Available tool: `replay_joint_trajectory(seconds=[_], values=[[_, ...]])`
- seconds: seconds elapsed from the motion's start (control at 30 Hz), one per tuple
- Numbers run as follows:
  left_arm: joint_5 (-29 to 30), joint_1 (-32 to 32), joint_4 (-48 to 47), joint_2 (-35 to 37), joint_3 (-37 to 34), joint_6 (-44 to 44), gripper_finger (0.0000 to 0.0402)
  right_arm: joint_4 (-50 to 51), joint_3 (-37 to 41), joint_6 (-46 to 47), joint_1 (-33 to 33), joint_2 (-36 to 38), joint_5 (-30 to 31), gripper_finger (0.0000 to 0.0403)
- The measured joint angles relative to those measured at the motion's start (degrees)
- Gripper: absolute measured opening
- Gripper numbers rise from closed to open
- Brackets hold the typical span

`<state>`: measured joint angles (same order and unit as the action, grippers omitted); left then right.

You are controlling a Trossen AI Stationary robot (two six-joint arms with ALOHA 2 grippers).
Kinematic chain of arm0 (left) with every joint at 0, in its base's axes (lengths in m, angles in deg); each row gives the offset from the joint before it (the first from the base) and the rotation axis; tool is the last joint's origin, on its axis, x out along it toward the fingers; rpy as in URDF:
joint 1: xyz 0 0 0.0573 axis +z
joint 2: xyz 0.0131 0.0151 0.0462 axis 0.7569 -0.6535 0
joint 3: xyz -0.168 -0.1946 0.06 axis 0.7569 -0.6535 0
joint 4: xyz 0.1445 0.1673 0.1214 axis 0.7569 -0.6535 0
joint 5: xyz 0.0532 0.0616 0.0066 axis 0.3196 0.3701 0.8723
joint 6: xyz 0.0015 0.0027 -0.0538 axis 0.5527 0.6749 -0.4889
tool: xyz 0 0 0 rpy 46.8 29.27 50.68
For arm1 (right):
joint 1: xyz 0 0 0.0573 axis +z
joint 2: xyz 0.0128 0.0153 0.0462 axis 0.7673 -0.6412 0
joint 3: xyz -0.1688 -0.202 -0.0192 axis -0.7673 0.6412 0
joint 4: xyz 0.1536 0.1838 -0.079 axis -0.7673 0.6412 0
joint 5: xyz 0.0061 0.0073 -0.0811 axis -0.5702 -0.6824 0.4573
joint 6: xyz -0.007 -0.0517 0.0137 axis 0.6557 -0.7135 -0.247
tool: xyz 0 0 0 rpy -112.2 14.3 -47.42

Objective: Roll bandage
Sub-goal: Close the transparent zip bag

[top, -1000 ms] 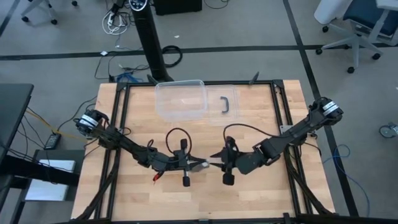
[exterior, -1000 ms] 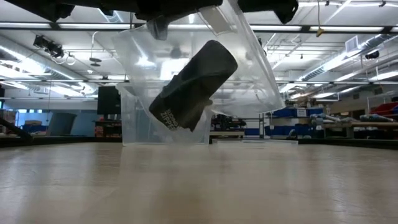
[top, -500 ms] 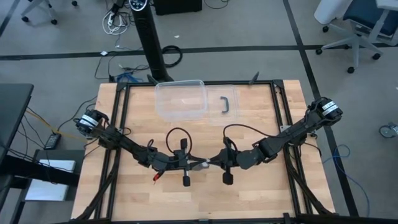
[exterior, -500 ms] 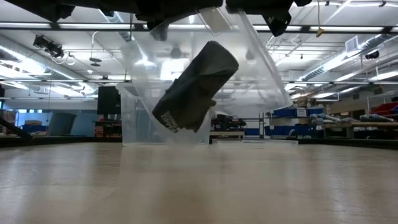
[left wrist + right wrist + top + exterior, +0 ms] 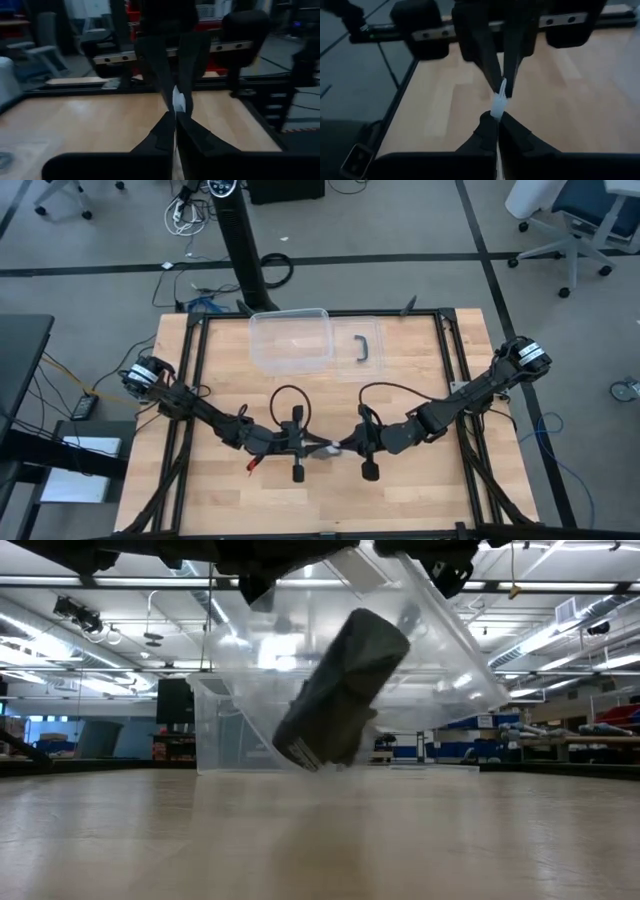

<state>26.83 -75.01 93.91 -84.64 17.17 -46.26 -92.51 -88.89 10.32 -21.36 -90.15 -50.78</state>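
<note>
The bandage (image 5: 345, 690) is a black roll lying tilted inside a clear plastic bag (image 5: 440, 660), which hangs above the table's near middle. My left gripper (image 5: 320, 447) and my right gripper (image 5: 343, 449) face each other tip to tip over the bag, both shut on its upper edge. In the high view the arms hide most of the bag. Its top shows as a white sliver (image 5: 178, 101) between the fingertips. My left gripper pinches the bag's crumpled top edge (image 5: 176, 111) between its two fingertips, coming level from the table's left. The bag hangs below it. My right gripper pinches the same top edge (image 5: 497, 111) between its fingertips, slanting down from the table's right. The bag hangs below with the roll tilted inside.
A clear plastic box (image 5: 290, 342) stands at the table's far middle, its lid with a black handle (image 5: 365, 348) beside it on the right. A small red piece is attached to the left arm. Bare wood lies toward the near edge.
My right gripper has gone a little toward the left gripper and down, and has shut on the bag's top. The bag has swung toward the right of the low view. The roll inside has shifted the same way and stands steeper.
</note>
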Motion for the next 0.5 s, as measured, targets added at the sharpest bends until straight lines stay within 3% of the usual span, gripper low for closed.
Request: replay_joint_trajectory(seconds=[0.37, 0.5], values=[[-17.35, 5.82, -3.27, -0.07, -0.01, -10.04, 0.0042, 5.17, -0.04, 0.87, 0.01, 0.03, -5.22, 0.0], [-23.22, 8.32, -8.7, -0.07, 1.95, -12.25, 0.0042, 7.25, -0.04, 1.52, -0.25, 0.03, -6.77, 0.0]])
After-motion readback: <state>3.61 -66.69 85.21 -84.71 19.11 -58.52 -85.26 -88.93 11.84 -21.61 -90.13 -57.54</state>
